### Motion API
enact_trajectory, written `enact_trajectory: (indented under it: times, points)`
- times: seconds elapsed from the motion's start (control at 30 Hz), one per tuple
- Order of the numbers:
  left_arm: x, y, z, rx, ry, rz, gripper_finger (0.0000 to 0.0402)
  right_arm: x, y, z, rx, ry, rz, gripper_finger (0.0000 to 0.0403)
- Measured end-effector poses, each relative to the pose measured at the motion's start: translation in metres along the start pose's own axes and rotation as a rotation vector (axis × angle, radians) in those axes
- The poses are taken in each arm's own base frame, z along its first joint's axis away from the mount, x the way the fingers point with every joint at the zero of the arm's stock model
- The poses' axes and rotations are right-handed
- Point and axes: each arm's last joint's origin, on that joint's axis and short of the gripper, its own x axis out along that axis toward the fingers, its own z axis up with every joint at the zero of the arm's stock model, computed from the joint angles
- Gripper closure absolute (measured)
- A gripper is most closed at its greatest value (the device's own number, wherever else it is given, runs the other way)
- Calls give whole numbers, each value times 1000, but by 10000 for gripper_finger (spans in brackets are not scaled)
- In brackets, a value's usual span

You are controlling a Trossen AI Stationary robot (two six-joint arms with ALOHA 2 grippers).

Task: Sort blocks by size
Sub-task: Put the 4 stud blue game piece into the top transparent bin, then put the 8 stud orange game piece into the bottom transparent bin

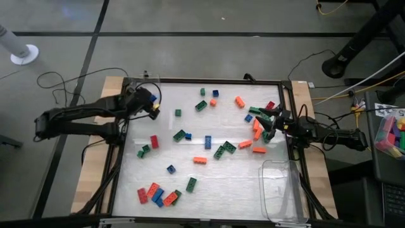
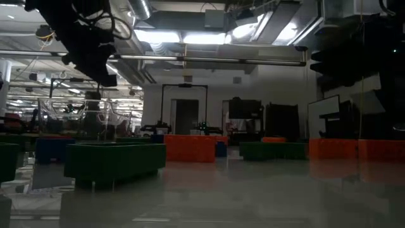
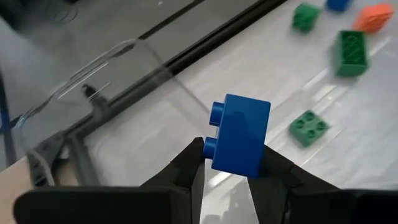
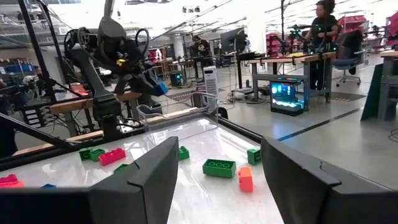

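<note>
One small blue block (image 3: pixel 239 135) sits clamped in the left end effector (image 3: pixel 231 163) above the clear bin (image 3: pixel 112 93) at the desk's eleven o'clock corner; release it well inside the walls. Right end effector (image 4: pixel 217 186) waits apart at three o'clock.

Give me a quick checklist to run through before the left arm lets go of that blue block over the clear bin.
1. Blue block between the left tool fingers: ok, fingers touch both its sides.
2. Left tool over the clear bin at the table's far left corner: ok in the high view; exact alignment cannot tell.
3. Bin upright: ok.
4. Bin contents: cannot tell.
5. Right tool out of the way: ok, open at the table's right side, holding nothing.
6. Second clear bin at the near right: ok, apart from both arms.
</note>
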Motion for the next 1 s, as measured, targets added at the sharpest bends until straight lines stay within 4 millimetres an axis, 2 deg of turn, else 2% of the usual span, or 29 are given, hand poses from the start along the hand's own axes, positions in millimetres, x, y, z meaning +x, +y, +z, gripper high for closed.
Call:
enact_trajectory:
  times: [0.17, 0.33, 0.5, 0.63, 0.8, 1.0]
  points:
    - [9, 4, 1, -99, 30, 46, 302, 0, 0, -1, -3, 6, -4, 176]
    - [18, 7, 2, -160, 62, 94, 258, -1, -1, -1, -13, 43, -19, 176]
    - [25, 10, 3, -174, 81, 125, 221, -2, -2, 14, 11, 132, -96, 176]
    - [27, 11, 6, -197, 63, 130, 213, -1, -1, 31, 66, 197, -155, 176]
    - [28, 11, 12, -234, 10, 114, 216, 10, 4, 44, 142, 371, -236, 176]
    - [28, 10, 15, -218, -16, 103, 217, 37, 14, 50, 268, 584, -404, 176]
